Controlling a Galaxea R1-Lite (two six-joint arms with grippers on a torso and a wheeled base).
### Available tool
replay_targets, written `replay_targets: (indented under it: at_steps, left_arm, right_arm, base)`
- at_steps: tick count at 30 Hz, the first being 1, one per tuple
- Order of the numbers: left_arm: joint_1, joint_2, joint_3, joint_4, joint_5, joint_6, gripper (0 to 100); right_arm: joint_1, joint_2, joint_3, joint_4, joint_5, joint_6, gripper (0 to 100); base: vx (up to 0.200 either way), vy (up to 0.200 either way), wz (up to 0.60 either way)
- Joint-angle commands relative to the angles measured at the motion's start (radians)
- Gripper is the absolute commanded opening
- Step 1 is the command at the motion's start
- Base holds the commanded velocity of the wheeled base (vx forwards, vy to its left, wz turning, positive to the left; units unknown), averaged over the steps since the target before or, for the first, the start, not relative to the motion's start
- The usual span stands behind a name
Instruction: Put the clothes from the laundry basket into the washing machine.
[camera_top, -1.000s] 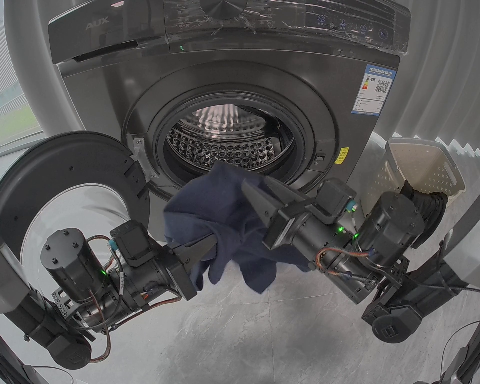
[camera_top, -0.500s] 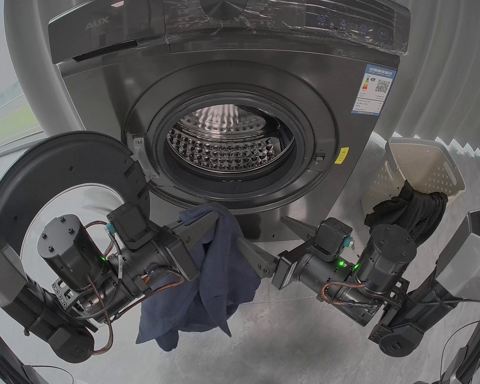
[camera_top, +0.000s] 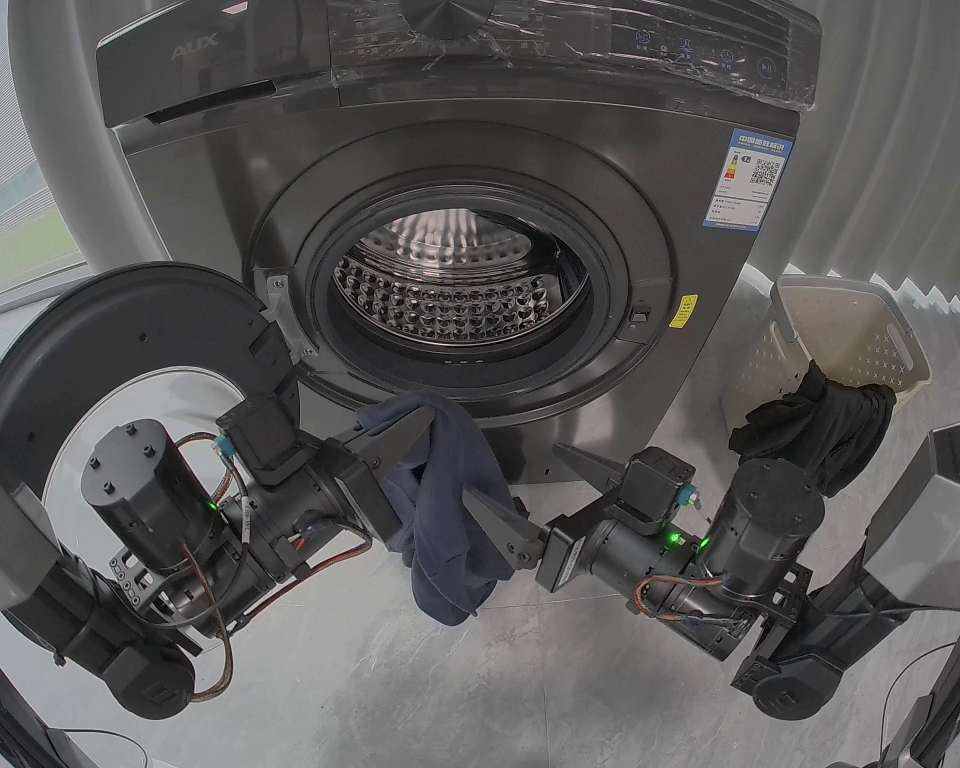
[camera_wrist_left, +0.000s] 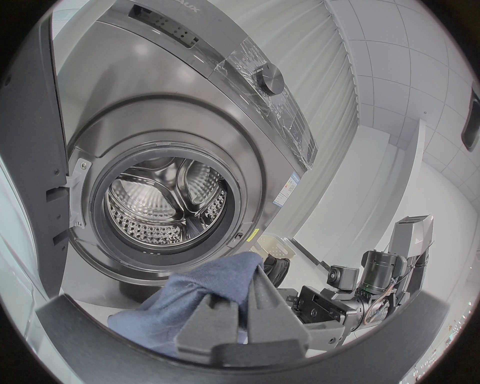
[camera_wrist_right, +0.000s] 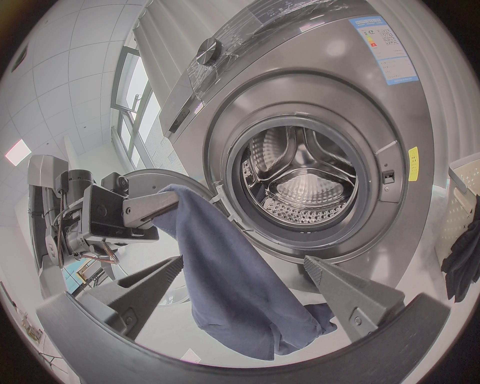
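The blue garment (camera_top: 445, 500) hangs before the washing machine (camera_top: 640, 180), below its open drum, pinched at the top by the left gripper (camera_top: 420, 425); the right gripper (camera_top: 515, 475) gapes wide just beside it; a black garment (camera_top: 815, 425) drapes over the laundry basket (camera_top: 850, 310) rim.

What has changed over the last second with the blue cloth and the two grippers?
The right gripper released the blue cloth and dropped back from the drum opening; it is open. The left gripper kept its hold and rose a little, so the cloth hangs from it alone, below the opening. The washing machine, its open door, the basket and the black clothes over its rim stayed put.
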Motion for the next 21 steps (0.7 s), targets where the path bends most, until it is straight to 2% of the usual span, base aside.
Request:
replay_targets:
  at_steps: [1,14,21]
  left_arm:
    - [-0.002,0.019,-0.015,0.000,0.004,0.000,0]
    - [-0.002,0.054,-0.041,-0.002,0.005,0.002,0]
    - [0.000,0.042,-0.050,-0.002,0.025,0.002,0]
  right_arm:
    - [0.005,0.045,-0.028,-0.004,0.000,0.000,100]
    - [0.026,0.129,-0.166,0.010,0.007,-0.020,100]
    - [-0.020,0.212,-0.187,-0.002,0.018,-0.026,100]
  base:
    - [0.000,0.000,0.00]
    - [0.000,0.000,0.00]
    - [0.000,0.000,0.00]
